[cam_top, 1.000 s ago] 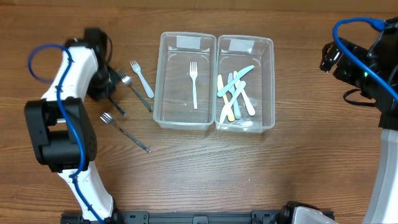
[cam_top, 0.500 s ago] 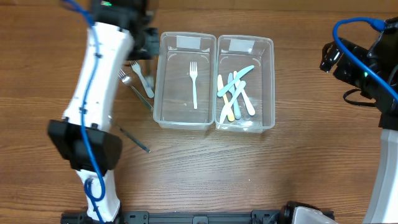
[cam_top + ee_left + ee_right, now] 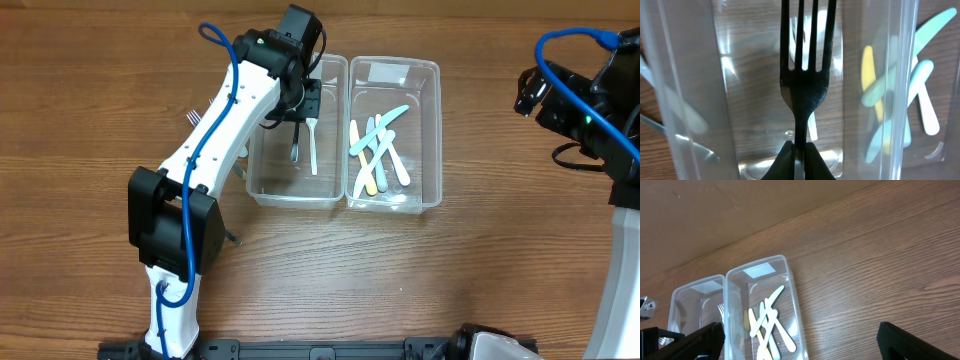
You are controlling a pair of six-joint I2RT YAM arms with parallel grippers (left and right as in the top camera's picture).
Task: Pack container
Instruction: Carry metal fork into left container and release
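My left gripper is shut on a metal fork and holds it above the clear left container. In the left wrist view the fork stands up dark from the jaws, tines away from me. A white plastic fork lies in that container. The clear right container holds several pastel plastic knives. My right gripper is open and empty, high at the right, well away from both containers.
A metal fork's head shows on the table left of the containers, beside my left arm. Another fork's handle tip lies beside the arm's black elbow. Bare wood lies in front of and right of the containers.
My left arm has swung from the forks on the table at the left to above the left container, carrying a metal fork. The right arm has not moved.
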